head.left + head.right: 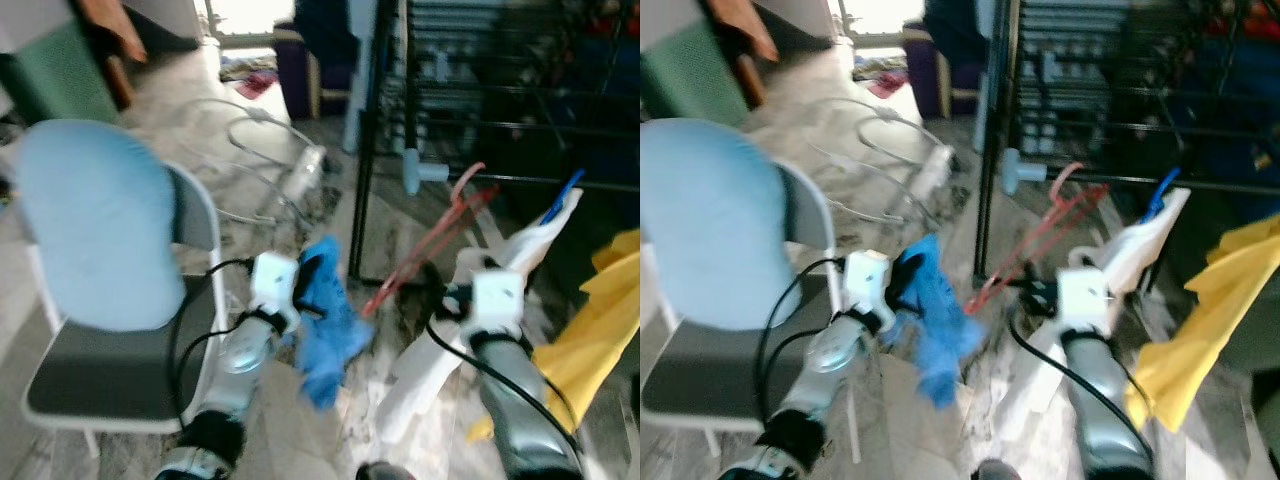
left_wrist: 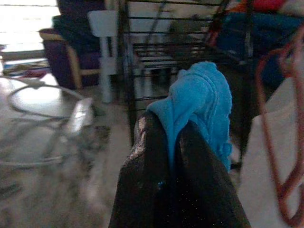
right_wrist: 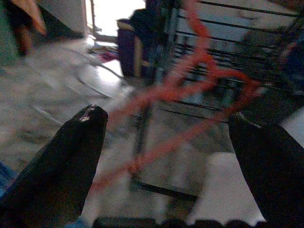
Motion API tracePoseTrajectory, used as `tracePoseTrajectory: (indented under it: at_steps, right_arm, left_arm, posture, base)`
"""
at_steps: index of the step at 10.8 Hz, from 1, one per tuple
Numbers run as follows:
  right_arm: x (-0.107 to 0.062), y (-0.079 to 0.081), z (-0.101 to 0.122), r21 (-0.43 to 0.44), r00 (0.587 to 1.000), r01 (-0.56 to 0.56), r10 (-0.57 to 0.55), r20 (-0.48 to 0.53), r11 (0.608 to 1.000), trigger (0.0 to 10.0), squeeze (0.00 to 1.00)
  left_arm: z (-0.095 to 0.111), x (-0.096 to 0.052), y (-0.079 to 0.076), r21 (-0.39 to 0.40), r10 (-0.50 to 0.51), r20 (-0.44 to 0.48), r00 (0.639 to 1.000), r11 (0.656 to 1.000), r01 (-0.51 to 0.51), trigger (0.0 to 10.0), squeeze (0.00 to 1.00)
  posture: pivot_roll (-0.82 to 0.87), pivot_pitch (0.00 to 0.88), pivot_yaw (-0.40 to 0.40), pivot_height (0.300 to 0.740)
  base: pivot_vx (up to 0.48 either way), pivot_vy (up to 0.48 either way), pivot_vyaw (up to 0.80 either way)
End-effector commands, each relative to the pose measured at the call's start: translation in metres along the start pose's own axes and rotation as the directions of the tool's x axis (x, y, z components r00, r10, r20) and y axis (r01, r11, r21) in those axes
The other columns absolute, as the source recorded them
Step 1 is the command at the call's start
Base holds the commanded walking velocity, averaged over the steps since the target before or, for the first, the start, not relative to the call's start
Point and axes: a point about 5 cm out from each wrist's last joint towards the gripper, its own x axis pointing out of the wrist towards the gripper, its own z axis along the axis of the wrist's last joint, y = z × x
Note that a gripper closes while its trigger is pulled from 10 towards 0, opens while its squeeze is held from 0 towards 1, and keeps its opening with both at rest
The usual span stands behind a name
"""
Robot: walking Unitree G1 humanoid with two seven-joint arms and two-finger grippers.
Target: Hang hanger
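1. A red hanger [image 1: 430, 243] is seen in front of the black drying rack [image 1: 480, 120], its long axis running diagonally from low on the robot's left to high on its right, with the hook [image 1: 466, 180] uppermost and pointing toward the rack's rails.
2. The hanger's lower end is recorded in the air at about the grippers' height, beside the rack's black upright post [image 1: 365, 150]; whether it touches the post cannot be determined.
3. The right gripper [image 3: 166, 156] is held with its two black fingers [image 3: 66, 156] set wide apart. In the right wrist view the hanger's red wire crosses the gap between them, ahead of the fingertips; no contact with either finger is visible.
4. The left gripper [image 2: 171, 142] is closed tight on a blue cloth [image 2: 202, 109], which is pinched between the fingertips and bulges out beyond them; in the head views the cloth [image 1: 325, 320] hangs below the gripper.
5. A white garment [image 1: 540, 235] and a yellow cloth [image 1: 590, 330] are draped at the right, and a grey folding chair [image 1: 110, 360] with a light blue cover stands at the left.
6. All views are blurred; the hanger's outline is smeared in the right wrist view, and the right gripper's fingertips are hard to make out in the head views.
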Motion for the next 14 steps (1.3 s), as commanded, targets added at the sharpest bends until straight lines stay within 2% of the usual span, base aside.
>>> tracePoseTrajectory:
  at_steps: [1, 2, 4, 5, 6, 9, 11, 13, 14]
  right_arm:
    - [0.002, 0.004, 0.001, 0.009, 1.000, -0.028, 0.029, -0.008, 1.000, 10.0, 0.00]
    - [0.008, 0.009, 0.006, 0.036, 0.999, -0.038, 0.038, 0.005, 0.999, 10.0, 0.00]
    - [0.018, 0.018, 0.001, 0.090, 0.997, -0.058, 0.063, -0.054, 0.994, 10.0, 0.00]
    - [0.029, 0.025, 0.001, 0.126, 0.992, -0.045, 0.059, -0.109, 0.991, 10.0, 0.00]
    - [0.037, 0.029, 0.004, 0.127, 0.991, -0.033, 0.049, -0.123, 0.991, 10.0, 0.00]
    - [0.043, 0.027, -0.002, 0.140, 0.983, -0.035, 0.059, -0.176, 0.990, 10.0, 0.00]
    - [0.044, 0.014, -0.012, 0.159, 0.972, 0.019, 0.019, -0.234, 0.987, 10.0, 0.00]
    - [0.041, -0.003, -0.014, 0.136, 0.968, 0.081, -0.046, -0.247, 0.987, 10.0, 0.00]
    - [0.034, -0.021, -0.013, 0.107, 0.966, 0.134, -0.106, -0.238, 0.985, 10.0, 0.00]
  left_arm:
    - [0.004, 0.001, 0.000, 0.006, 0.004, 0.014, 1.000, 1.000, -0.004, 10.0, 0.00]
    - [0.005, 0.002, 0.001, 0.008, -0.001, 0.015, 1.000, 1.000, 0.001, 10.0, 0.00]
    - [0.007, 0.005, 0.001, 0.012, -0.004, 0.015, 1.000, 1.000, 0.004, 10.0, 0.00]
    - [0.007, 0.006, 0.000, 0.011, -0.012, 0.012, 1.000, 1.000, 0.012, 10.0, 0.00]
    - [0.006, 0.007, -0.002, 0.010, -0.018, 0.008, 1.000, 1.000, 0.018, 10.0, 0.00]
    - [0.004, 0.007, -0.005, 0.006, -0.020, 0.002, 1.000, 1.000, 0.020, 10.0, 0.00]
    - [0.003, 0.007, -0.006, 0.003, -0.019, -0.003, 1.000, 1.000, 0.019, 10.0, 0.00]
    - [0.003, 0.007, -0.007, -0.001, -0.019, -0.005, 1.000, 1.000, 0.019, 10.0, 0.00]
    - [0.002, 0.007, -0.008, -0.004, -0.020, -0.007, 1.000, 1.000, 0.020, 10.0, 0.00]
  posture:
    - [-0.20, 0.116, 0.030, 0.740]
    - [-0.20, 0.114, 0.036, 0.740]
    - [-0.20, 0.109, 0.043, 0.740]
    - [-0.20, 0.110, 0.045, 0.740]
    - [-0.21, 0.110, 0.045, 0.740]
    - [-0.21, 0.108, 0.040, 0.740]
    - [-0.21, 0.107, 0.036, 0.740]
    - [-0.21, 0.106, 0.033, 0.740]
    - [-0.22, 0.106, 0.033, 0.740]
  base:
    - [0.000, 0.000, 0.00]
    - [0.000, 0.000, 0.00]
    - [0.000, 0.000, 0.00]
    - [0.000, 0.000, 0.00]
    - [0.000, 0.000, 0.00]
    - [0.000, 0.000, 0.00]
    - [0.000, 0.000, 0.00]
    - [0.000, 0.000, 0.00]
    - [0.000, 0.000, 0.00]
